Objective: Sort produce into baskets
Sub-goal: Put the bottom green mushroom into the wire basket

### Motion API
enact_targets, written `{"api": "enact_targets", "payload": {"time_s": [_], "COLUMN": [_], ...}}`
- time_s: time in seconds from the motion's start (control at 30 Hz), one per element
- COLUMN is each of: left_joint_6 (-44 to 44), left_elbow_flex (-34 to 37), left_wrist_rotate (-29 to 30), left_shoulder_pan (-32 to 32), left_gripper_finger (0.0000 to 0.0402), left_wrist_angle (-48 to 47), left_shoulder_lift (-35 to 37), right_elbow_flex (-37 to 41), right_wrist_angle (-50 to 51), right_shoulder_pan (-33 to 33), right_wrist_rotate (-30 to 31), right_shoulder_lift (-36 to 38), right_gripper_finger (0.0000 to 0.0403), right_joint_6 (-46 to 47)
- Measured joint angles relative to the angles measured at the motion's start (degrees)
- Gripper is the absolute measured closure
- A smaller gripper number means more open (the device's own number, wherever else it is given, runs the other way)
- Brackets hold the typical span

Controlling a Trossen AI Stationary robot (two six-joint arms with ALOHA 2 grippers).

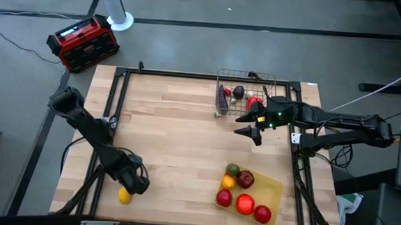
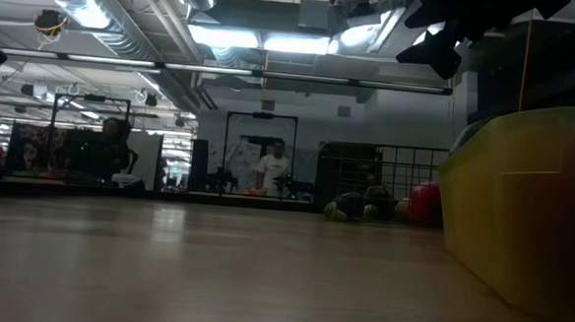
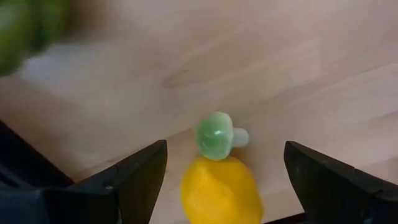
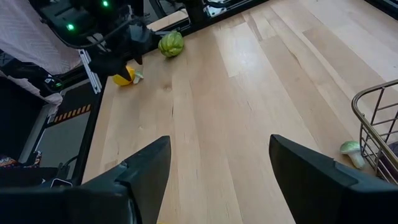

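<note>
Left wrist view: mushroom (image 3: 219,135) sideways beside lemon (image 3: 221,190).

Mushroom (image 3: 216,135) touching lemon (image 3: 221,190), between left gripper (image 3: 225,180) fingers.

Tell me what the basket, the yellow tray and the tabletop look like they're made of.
Basket: thin metal wire, open mesh with see-through sides. Yellow tray: likely plastic, translucent, with a smooth, slightly glossy wall. Tabletop: light wood planks with visible grain and seams, matte.

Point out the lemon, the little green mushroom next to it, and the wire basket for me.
lemon (image 3: 221,190): left wrist view, middle of its yellow body.
green mushroom (image 3: 214,135): left wrist view, on its cap.
wire basket (image 1: 222,73): high view, far rim corner.
</note>
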State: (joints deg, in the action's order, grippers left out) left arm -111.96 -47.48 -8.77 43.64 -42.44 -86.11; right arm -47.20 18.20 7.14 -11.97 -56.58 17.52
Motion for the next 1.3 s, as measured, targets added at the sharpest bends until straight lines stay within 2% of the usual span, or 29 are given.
{"api": "enact_targets", "payload": {"time_s": [0.33,0.97,1.3], "left_joint_6": [1.3,1.2,3.0], "left_elbow_flex": [0.3,0.3,0.3], "left_wrist_rotate": [-1.7,-1.7,-1.6], "left_shoulder_pan": [0.0,0.0,-3.2], "left_gripper_finger": [0.0116,0.0266,0.0303], "left_wrist_angle": [1.8,2.6,6.2], "left_shoulder_lift": [-4.9,-5.1,-5.1], "right_elbow_flex": [0.0,0.0,0.0], "right_wrist_angle": [0.0,0.0,-0.1], "right_shoulder_pan": [0.0,0.0,0.0], "right_wrist_rotate": [0.1,1.0,1.0], "right_shoulder_lift": [0.0,0.0,0.0], "right_gripper_finger": [0.0134,0.0134,0.0134], "right_joint_6": [0.0,0.0,0.0]}}
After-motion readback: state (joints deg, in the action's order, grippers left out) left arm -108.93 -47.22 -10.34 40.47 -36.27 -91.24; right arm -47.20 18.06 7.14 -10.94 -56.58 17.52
